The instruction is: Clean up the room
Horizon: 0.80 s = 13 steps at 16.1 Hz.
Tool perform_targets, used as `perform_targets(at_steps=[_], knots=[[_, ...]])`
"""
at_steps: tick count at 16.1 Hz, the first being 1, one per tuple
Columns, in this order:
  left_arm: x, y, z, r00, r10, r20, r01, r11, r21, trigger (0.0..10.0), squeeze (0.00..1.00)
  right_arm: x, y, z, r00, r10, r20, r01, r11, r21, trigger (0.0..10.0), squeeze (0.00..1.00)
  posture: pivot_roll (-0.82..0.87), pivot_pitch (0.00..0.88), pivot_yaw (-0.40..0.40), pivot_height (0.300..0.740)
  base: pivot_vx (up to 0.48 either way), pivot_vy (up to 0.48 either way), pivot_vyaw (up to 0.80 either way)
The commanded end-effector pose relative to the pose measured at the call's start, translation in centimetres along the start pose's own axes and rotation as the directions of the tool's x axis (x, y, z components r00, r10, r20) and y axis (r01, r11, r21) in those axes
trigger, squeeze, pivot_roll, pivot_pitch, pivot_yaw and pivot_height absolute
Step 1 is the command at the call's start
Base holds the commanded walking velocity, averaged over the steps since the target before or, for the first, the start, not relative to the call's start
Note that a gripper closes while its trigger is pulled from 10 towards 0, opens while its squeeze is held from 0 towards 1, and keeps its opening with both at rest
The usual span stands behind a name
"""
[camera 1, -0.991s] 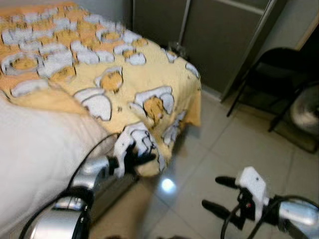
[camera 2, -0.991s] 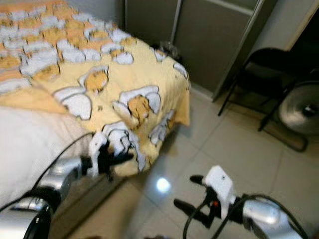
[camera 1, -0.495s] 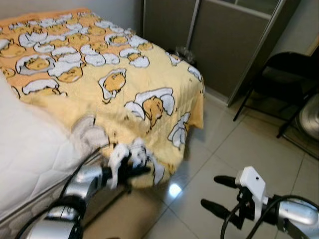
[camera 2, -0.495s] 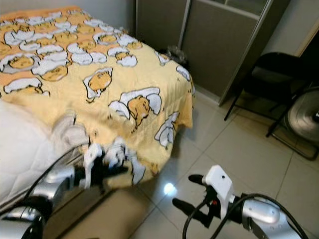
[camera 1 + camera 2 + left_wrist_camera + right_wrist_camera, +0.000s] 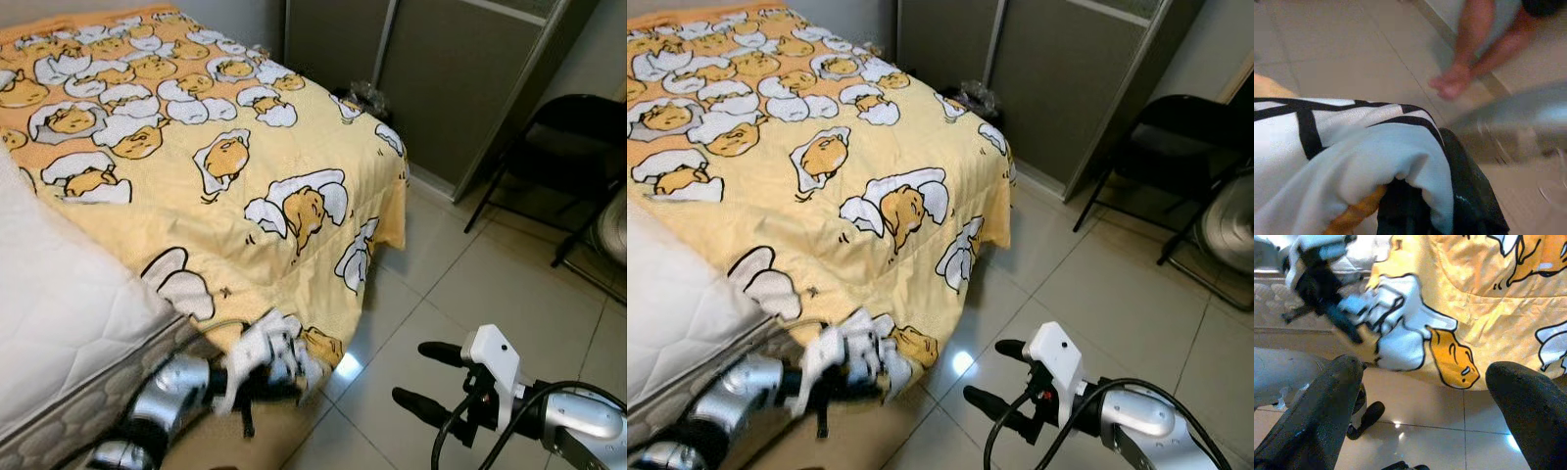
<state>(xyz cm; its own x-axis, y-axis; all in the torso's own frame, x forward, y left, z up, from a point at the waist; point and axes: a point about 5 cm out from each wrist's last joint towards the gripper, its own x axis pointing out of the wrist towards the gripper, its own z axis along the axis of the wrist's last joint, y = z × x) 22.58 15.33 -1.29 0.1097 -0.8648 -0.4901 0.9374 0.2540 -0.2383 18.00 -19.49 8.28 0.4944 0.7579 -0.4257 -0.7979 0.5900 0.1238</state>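
Two claws are in view: the left claw (image 5: 263, 377) pinches the near corner of the yellow cartoon-print blanket (image 5: 206, 186), which lies spread over the bed (image 5: 59, 313) at left. The right claw (image 5: 416, 377), fingers spread, hovers over the tiled floor (image 5: 470, 294) near a black folding chair (image 5: 549, 157).

One bed (image 5: 59, 323) fills the upper left of the frame, with one white mattress (image 5: 69, 294) and one yellow blanket (image 5: 196, 147) printed with many egg cartoons. Two robot claws show along the bottom edge: the left claw (image 5: 279, 377) at lower centre-left, the right claw (image 5: 431, 382) at lower right. One black folding chair (image 5: 549, 147) stands at upper right. One fan (image 5: 615, 220) sits at the right edge. One person's bare legs and feet appear in the left wrist view, blurred.
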Motion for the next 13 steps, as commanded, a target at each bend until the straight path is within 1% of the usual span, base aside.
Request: perform_targets(at_steps=[1, 3, 7, 8, 9, 10, 11, 13], knots=[[0.5, -0.5, 0.1, 0.999, -0.048, -0.022, 0.049, 0.998, 0.04, 0.0, 0.0, -0.1, -0.1, 0.1, 1.0, -0.01, -0.001, 0.01, 1.0, -0.001, 10.0, 0.17, -0.1, 0.038, -0.06, 0.73, 0.0, 0.0, 0.0], [1.0, -1.3, -0.1, 0.993, -0.112, -0.036, 0.114, 0.993, 0.034, 0.0, 0.0, -0.1, -0.1, 0.1, 1.0, -0.01, 0.0, 0.01, 1.0, -0.002, 10.0, 0.17, -0.1, 0.039, -0.061, 0.73, 0.0, 0.0, 0.0], [0.8, -1.1, -0.5, 0.993, -0.089, -0.075, 0.092, 0.995, 0.032, 0.0, 0.0, -0.2, -0.1, 0.3, 1.0, -0.014, 0.008, 0.014, 1.0, -0.003, 10.0, 0.18, -0.1, 0.039, -0.061, 0.73, 0.0, 0.0, 0.0], [0.7, -1.2, -0.9, 0.993, -0.084, -0.088, 0.086, 0.996, 0.018, 0.0, 0.0, -0.3, 0.0, 0.3, 1.0, -0.012, 0.01, 0.012, 1.0, -0.002, 10.0, 0.18, -0.1, 0.039, -0.061, 0.73, 0.0, 0.0, 0.0], [0.6, -1.2, -1.5, 0.989, -0.069, -0.129, 0.072, 0.997, 0.022, 0.0, 0.0, -0.3, 0.0, 0.3, 1.0, -0.013, 0.01, 0.013, 1.0, -0.001, 10.0, 0.18, -0.11, 0.038, -0.056, 0.73, 0.0, 0.0, 0.0], [0.5, -1.1, -1.9, 0.987, -0.027, -0.161, 0.032, 0.999, 0.025, 8.9, 0.0, -0.3, 0.1, 0.3, 1.0, -0.015, 0.011, 0.015, 1.0, 0.001, 10.0, 0.18, -0.11, 0.038, -0.054, 0.73, 0.0, 0.0, 0.0], [0.4, -1.0, -2.1, 0.984, -0.014, -0.18, 0.018, 1.0, 0.023, 10.0, 0.0, -0.2, 0.1, 0.3, 1.0, -0.015, 0.011, 0.014, 1.0, 0.003, 10.0, 0.18, -0.11, 0.039, -0.053, 0.73, 0.0, 0.0, 0.0], [0.2, -0.9, -2.2, 0.979, -0.008, -0.205, 0.016, 0.999, 0.034, 10.0, 0.0, -0.1, 0.1, 0.3, 1.0, -0.013, 0.012, 0.013, 1.0, 0.004, 10.0, 0.18, -0.11, 0.038, -0.053, 0.73, 0.0, 0.0, 0.0]])
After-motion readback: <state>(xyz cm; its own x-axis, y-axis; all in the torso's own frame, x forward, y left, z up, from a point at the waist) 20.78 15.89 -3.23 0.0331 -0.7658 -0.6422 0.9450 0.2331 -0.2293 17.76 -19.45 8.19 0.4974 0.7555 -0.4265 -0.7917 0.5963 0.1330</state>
